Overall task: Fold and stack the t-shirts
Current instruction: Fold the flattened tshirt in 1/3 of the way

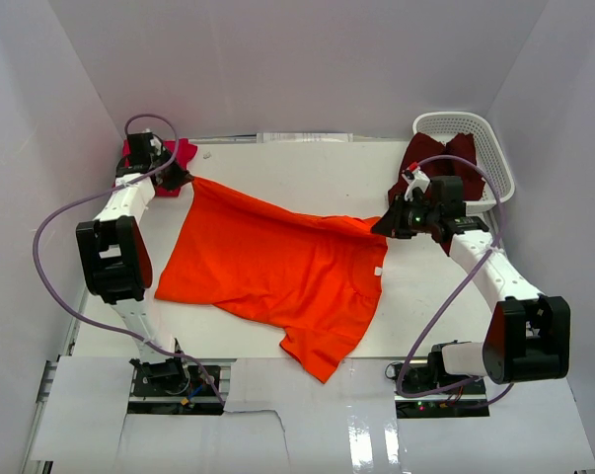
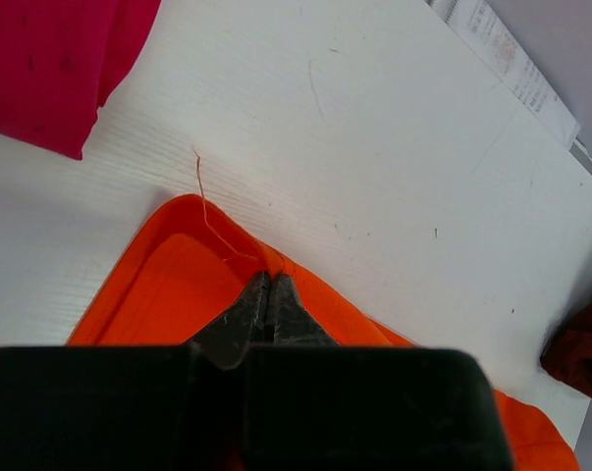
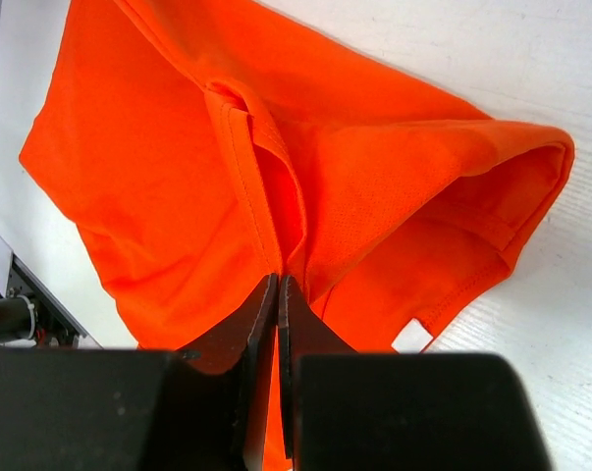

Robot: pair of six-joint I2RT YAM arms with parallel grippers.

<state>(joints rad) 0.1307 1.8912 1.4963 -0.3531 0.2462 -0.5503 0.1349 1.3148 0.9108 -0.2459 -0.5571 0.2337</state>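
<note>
The bright orange t-shirt [image 1: 277, 272] lies spread across the middle of the table, pulled taut between both grippers. My left gripper [image 1: 179, 178] is shut on its far left corner [image 2: 227, 265] by the hem. My right gripper [image 1: 388, 223] is shut on a fold at its far right edge [image 3: 276, 235], near the collar and its white label. The magenta-pink t-shirt [image 1: 159, 153] lies folded at the far left, just behind my left gripper; it also shows in the left wrist view [image 2: 50, 59]. The dark maroon t-shirt [image 1: 440, 158] hangs out of the basket.
The white lattice basket [image 1: 484, 148] stands at the far right corner, behind my right arm. White walls close in the table on three sides. A strip of clear packaging [image 1: 307, 138] lies along the back edge.
</note>
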